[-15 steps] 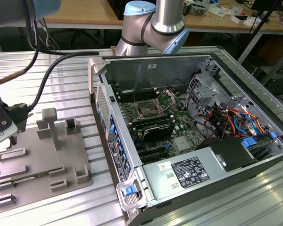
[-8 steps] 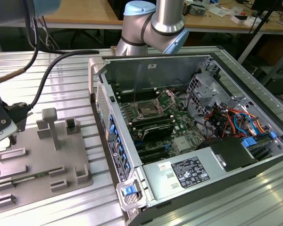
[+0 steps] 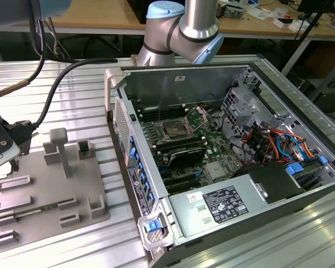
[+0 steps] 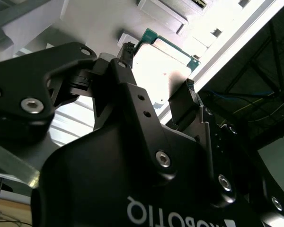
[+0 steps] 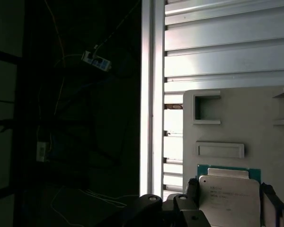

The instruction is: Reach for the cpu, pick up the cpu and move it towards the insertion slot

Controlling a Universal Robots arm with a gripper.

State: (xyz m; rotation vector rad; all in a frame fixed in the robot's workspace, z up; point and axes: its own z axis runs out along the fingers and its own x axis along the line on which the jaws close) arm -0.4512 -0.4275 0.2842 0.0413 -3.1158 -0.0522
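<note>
Cpu in my fingers (image 5: 191, 191) at the grey tray (image 5: 255, 109).
The square cpu (image 5: 229, 196) lies flat, metal top up, clamped on two opposite edges, well apart from the slot (image 3: 172, 132) inside the case (image 3: 301, 106).

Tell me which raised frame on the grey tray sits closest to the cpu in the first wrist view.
The long, narrow closed frame, just off the green edge of the cpu. The squarer, open-sided frame lies farther from it.
</note>
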